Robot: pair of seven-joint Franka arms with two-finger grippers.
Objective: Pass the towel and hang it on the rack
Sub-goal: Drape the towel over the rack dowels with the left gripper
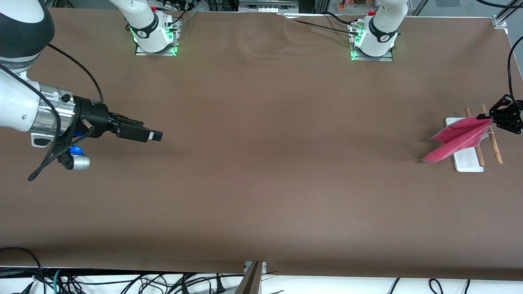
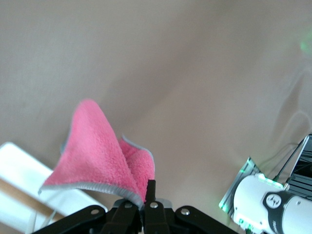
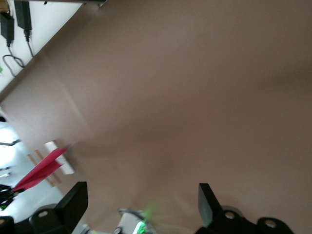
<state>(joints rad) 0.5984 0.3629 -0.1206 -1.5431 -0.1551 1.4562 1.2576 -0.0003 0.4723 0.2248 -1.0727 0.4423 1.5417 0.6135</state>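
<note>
Holding the towel [image 1: 457, 139] by one corner, our left gripper [image 1: 491, 118] has its fingers pinched tight on the cloth, over the rack [image 1: 466, 159] at the left arm's end of the table [image 1: 261, 163]. In the left wrist view we see the two fingers squeezed together on the towel [image 2: 100, 156], with the pink fuzzy side showing and a thin pale edge along it. We think the big worry is that the towel could miss the rods [image 1: 492, 139]. It hangs slanted from one corner, and most of it droops down toward the middle of the table, off the white base [image 1: 470, 161]. If we let go now, we think it may slide off and land flat on the table, not over the rods. The rods are thin and the rack looks light, so we also fear a bump from our gripper or a tug from the cloth could tip it or push it. We cannot tell if the towel touches a rod yet; it covers part of them in the front view. Our right gripper [image 1: 155, 135] is moving through the air over the right arm's end of the table, well apart from the rack. In the right wrist view its fingers [image 3: 73, 202] are wide apart and hold nothing.
</note>
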